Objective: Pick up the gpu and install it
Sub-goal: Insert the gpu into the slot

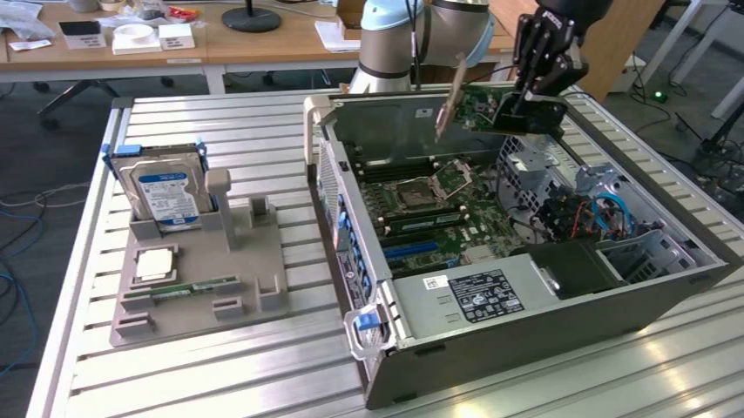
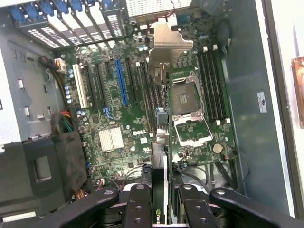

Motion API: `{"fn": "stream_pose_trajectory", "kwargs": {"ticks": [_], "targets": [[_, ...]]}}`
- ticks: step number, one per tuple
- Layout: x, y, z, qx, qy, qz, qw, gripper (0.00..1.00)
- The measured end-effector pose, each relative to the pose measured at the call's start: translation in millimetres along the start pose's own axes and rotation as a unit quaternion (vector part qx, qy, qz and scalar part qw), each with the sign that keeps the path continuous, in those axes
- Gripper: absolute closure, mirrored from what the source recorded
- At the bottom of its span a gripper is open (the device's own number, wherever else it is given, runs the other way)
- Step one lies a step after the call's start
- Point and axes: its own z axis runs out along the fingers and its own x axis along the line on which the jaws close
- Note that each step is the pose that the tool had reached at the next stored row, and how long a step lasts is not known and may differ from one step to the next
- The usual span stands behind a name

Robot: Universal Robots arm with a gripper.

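The gripper (image 2: 163, 204) clamps the gpu (image 2: 159, 171) between its two black fingers (image 2: 137, 206). The card runs edge-on through the centre of the frame, with its silver bracket (image 2: 168, 45) at the end away from the fingers. Behind the card lies the green motherboard (image 2: 118, 118) inside the open computer case (image 2: 247, 95): a blue expansion slot (image 2: 122, 88), a white slot (image 2: 80, 92) and a silver finned heatsink (image 2: 110, 139) are on one side of the card, while the open CPU socket (image 2: 187, 102), the memory slots (image 2: 211, 85) and a coin cell (image 2: 217, 148) are on the other.
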Motion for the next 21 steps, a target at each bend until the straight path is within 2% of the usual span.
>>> {"fn": "stream_pose_trajectory", "kwargs": {"ticks": [6,12,17,21], "targets": [[0.0,0.0,0.4,-0.0008,0.0012,-0.034,0.9994,0.74],[0.0,0.0,0.8,-0.0016,0.0024,-0.067,0.9977,0.74],[0.0,0.0,1.1,-0.002,0.0031,-0.086,0.9963,0.74],[-0.2,-0.1,1.2,-0.002,0.004,-0.087,0.9962,0.74]]}}
